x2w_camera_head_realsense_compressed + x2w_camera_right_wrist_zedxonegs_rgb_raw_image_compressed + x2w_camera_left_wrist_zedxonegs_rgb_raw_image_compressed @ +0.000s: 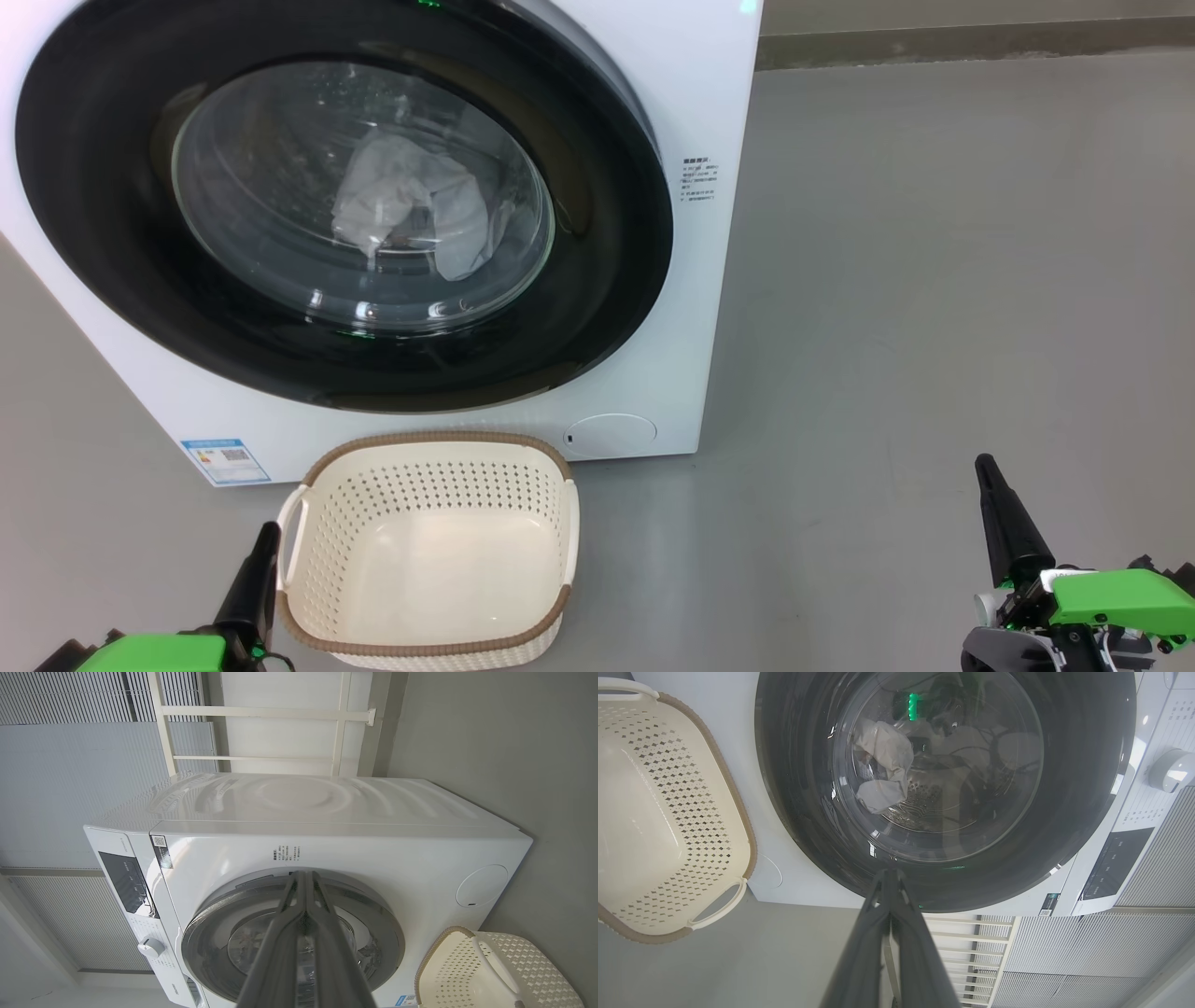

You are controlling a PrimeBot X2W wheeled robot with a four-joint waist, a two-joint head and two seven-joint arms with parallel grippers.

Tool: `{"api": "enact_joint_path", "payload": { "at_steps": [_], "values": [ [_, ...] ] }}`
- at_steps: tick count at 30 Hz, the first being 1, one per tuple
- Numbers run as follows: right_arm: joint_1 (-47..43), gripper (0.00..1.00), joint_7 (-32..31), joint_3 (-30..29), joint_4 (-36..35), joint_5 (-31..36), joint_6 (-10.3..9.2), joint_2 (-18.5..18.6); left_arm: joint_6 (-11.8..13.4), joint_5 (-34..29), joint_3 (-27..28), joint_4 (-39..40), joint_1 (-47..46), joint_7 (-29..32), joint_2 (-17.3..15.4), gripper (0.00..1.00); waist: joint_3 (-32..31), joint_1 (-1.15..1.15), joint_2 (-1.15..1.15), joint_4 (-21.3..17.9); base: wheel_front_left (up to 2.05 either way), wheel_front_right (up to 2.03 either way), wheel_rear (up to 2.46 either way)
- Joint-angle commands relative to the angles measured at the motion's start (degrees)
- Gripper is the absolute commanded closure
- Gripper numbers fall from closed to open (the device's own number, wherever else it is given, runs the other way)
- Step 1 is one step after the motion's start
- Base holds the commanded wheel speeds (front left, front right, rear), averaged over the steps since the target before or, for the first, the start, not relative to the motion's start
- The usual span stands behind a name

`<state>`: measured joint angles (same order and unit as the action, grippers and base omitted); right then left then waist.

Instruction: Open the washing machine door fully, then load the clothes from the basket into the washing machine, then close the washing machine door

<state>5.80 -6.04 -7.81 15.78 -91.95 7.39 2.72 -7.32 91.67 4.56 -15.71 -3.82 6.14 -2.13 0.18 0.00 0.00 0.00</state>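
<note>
Setting: smooth grey floor (887,327), matt, running back to a low kerb along the far wall.

Item 1. Left gripper (269,537): lower left of the head view, 2 dark fingers pressed together into 1 point and holding nothing. It lies just beside the basket's left handle. In its own wrist view the tip (889,873) aims at the lower edge of the door ring.

Item 2. Right gripper (987,471): lower right, well apart from everything else, with its fingers together and nothing between them. It has a green housing behind it. In its wrist view the tip (303,876) points at the machine's front.

Item 3. The basket (425,439): cream plastic with perforated walls, a brown woven-look rim and white side handles. It stands upright on the floor directly in front of the machine, and its smooth bottom is in full view.

Item 4. The washing machine (719,112): a white box with a blue label (226,459) at the lower left corner, a round hatch (611,434) at the lower right, and a control knob (150,947).

Item 5. The washing machine door (93,187): a glossy black ring around bulging clear glass, lying flush against the front, closed.

Item 6. The clothes (401,205): a pale crumpled bundle inside the drum, seen through the glass.

Item 7. Slatted wall panels (70,765) behind the machine.
</note>
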Motion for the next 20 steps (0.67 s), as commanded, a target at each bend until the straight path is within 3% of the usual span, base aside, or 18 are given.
{"api": "enact_joint_path", "payload": {
  "at_steps": [1, 20],
  "values": [
    [0.4, 1.0, -0.4, 1.3, -1.8, -0.2, 0.1, 0.2, -0.2, 0.5, 2.0, 1.7, -2.4, 0.3, -0.8, 1.0, 0.0, 0.0, 0.0, 0.0, 0.0, 0.0, 0.0],
    [0.4, 1.0, -0.4, 1.3, -1.8, -0.2, 0.1, 0.2, -0.2, 0.5, 1.9, 1.7, -2.4, 0.3, -0.8, 1.0, 0.0, 0.0, 0.0, 0.0, 0.0, 0.0, 0.0]
  ]
}}
